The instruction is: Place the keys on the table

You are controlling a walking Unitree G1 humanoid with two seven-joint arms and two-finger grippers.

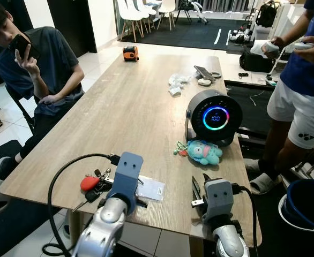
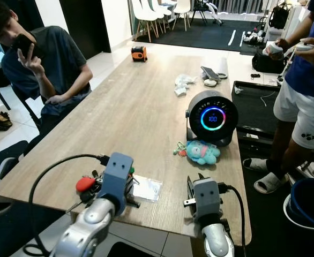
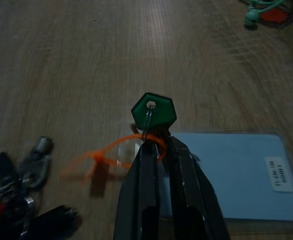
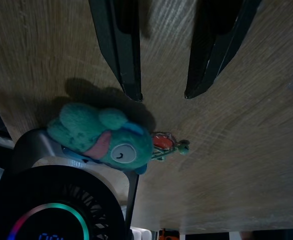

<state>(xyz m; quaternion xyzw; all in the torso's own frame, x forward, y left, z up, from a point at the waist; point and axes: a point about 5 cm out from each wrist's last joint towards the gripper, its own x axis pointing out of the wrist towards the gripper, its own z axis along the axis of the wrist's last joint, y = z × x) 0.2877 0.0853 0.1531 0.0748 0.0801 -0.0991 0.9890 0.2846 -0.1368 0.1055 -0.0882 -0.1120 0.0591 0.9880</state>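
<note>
Near the table's (image 1: 119,107) front edge, a green key (image 3: 154,111) is pinched between the left gripper's (image 3: 159,145) closed fingers, over a blue card (image 3: 236,175). Beside it lie the other keys (image 1: 92,184) with a red fob. Right gripper (image 4: 161,95) hovers spread wide by a teal plush (image 1: 204,152), a round fan (image 1: 213,115) behind

One worktop (image 1: 125,107); two claws (image 3: 159,145) (image 4: 161,95); one bunch of keys (image 1: 92,184); one round fan (image 1: 213,115); one plush toy (image 1: 204,152); two people (image 1: 34,69) (image 1: 304,80).
</note>
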